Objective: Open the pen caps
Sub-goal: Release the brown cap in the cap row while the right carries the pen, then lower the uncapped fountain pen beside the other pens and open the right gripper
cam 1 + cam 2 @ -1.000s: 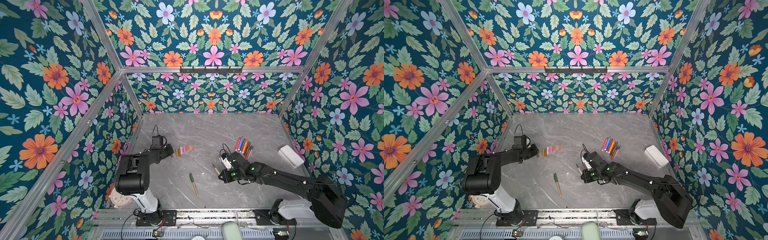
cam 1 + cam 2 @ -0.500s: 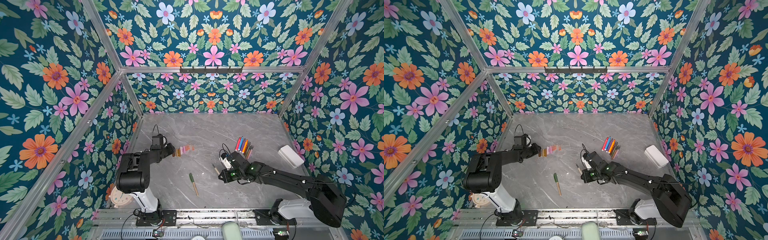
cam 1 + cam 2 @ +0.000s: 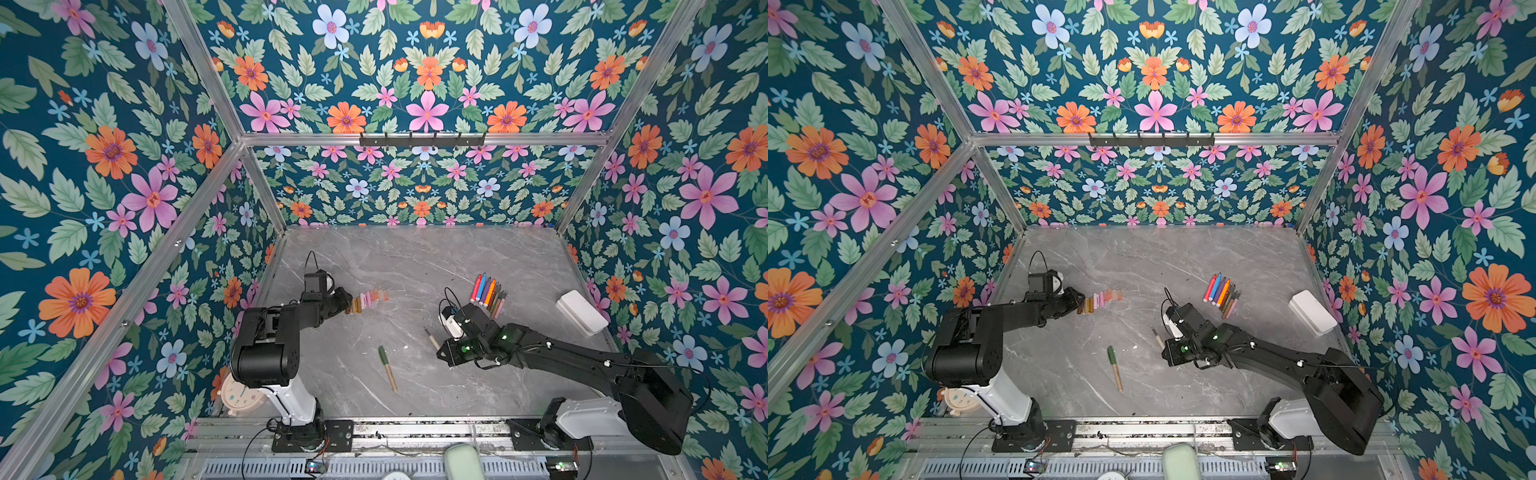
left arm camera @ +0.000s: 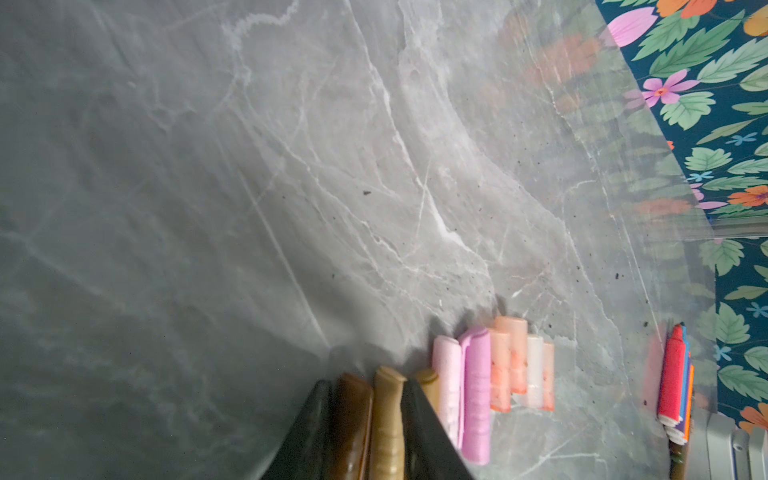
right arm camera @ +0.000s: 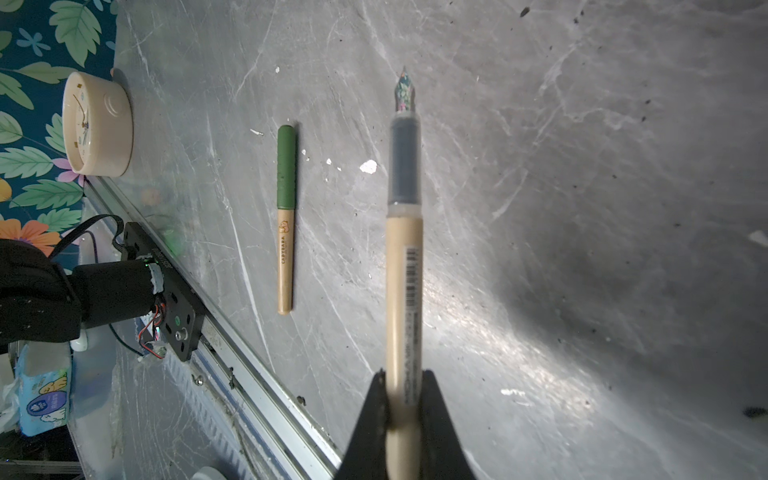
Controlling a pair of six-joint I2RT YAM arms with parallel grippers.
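A row of loose pen caps (image 3: 368, 299) (image 3: 1102, 299) in brown, tan, pink and pale orange lies on the grey table at the left. My left gripper (image 3: 347, 302) (image 4: 368, 386) is down at the row's brown end, open, with a brown cap (image 4: 353, 415) and a tan cap (image 4: 388, 415) lying between its fingers. My right gripper (image 3: 442, 352) (image 5: 401, 386) is shut on a beige pen (image 5: 403, 257) whose nib is bare, held just above the table. A green-capped pen (image 3: 386, 368) (image 5: 286, 216) lies alone near the front. Several pens (image 3: 488, 293) (image 3: 1223, 295) lie bundled further back.
A white box (image 3: 582, 311) (image 3: 1312, 311) sits by the right wall. A round cream clock (image 3: 241, 395) (image 5: 97, 124) stands at the front left corner beside the left arm's base. The metal rail (image 3: 415, 428) runs along the front edge.
My left gripper's jaws have parted at the brown end of the cap row. The right arm and its pen have stayed still.
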